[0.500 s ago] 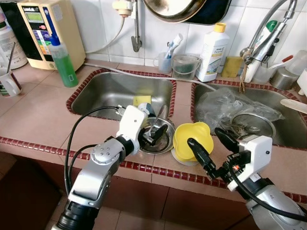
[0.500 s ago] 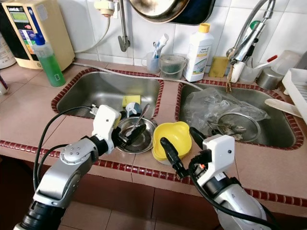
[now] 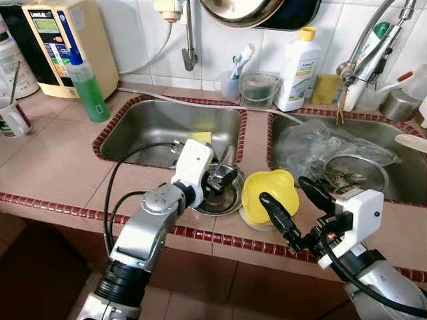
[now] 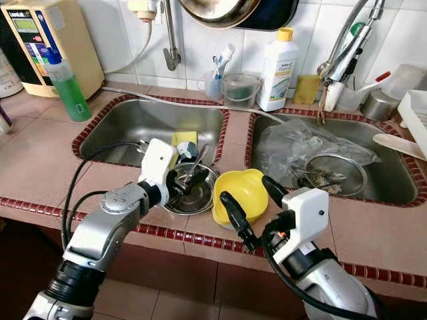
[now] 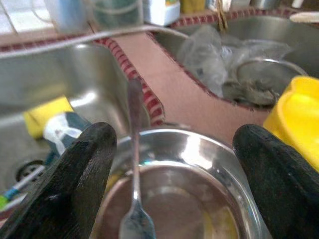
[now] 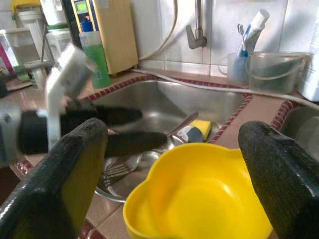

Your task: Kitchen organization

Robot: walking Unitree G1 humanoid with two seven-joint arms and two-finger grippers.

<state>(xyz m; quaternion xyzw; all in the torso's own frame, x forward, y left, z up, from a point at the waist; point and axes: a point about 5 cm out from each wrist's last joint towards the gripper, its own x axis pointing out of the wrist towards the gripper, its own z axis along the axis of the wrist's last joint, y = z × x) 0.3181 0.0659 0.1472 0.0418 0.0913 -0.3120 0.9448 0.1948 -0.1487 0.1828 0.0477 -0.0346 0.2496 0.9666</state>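
The left end effector (image 3: 223, 179) has advanced over the steel bowl (image 3: 220, 197), fingers apart around the spoon (image 5: 133, 164). Right end effector (image 3: 297, 200), fingers apart, flanks the yellow bowl (image 3: 268, 193); neither grasp is closed.

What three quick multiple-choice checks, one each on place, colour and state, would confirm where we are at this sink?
1. The steel bowl sits:
A. on the counter ledge in front of the two sinks
B. inside the right sink
C. on the floor

2. The bowl before the right gripper is:
A. green
B. yellow
C. white

3. The left gripper is:
A. shut on the spoon
B. open over the steel bowl
C. hanging idle

Answers:
1 A, it rests on the tiled ledge.
2 B, plainly yellow.
3 B, fingers spread either side of the spoon.
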